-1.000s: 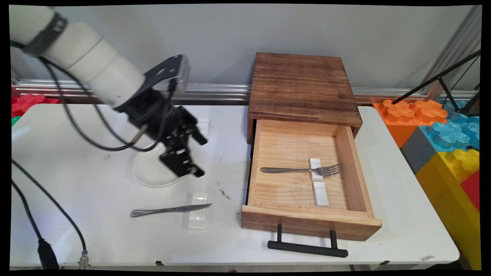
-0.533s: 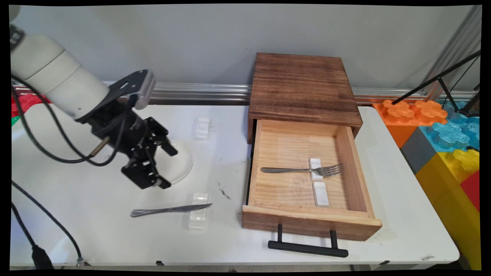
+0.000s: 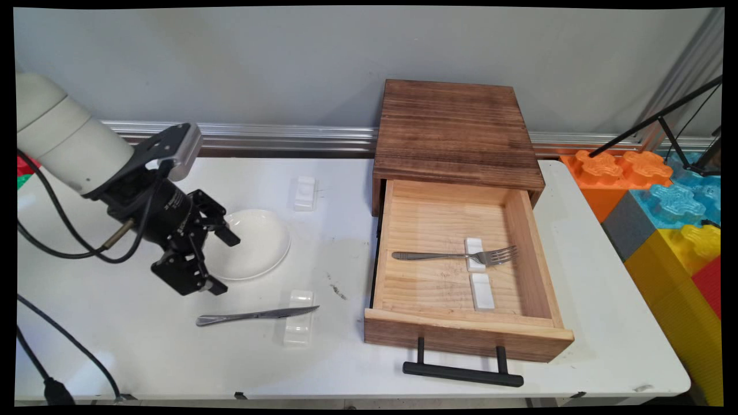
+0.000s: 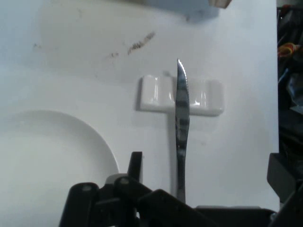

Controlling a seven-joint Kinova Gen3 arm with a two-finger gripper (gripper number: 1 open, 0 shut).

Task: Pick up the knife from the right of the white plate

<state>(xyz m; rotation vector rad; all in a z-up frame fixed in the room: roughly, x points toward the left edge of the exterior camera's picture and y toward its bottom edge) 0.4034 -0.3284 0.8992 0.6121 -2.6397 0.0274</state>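
Where the black two-finger hand [image 3: 222, 262] hung: well above the white bench [image 3: 144, 357], tilted, above the left rim of the round white glazed plate [image 3: 259, 242]; its fingers were spread apart and empty.
Nearest thing: the slim polished steel table knife [image 3: 253, 315] lay near the hand on its camera side, blade propped across a small white grooved ceramic rest [image 3: 298, 323], handle flat on the bench.
Knife's handling: thin, smooth and low-lying, it probably offered little to pinch.
Drawer: the pale pine drawer [image 3: 461, 340], pulled open, held a steel fork [image 3: 455, 255].
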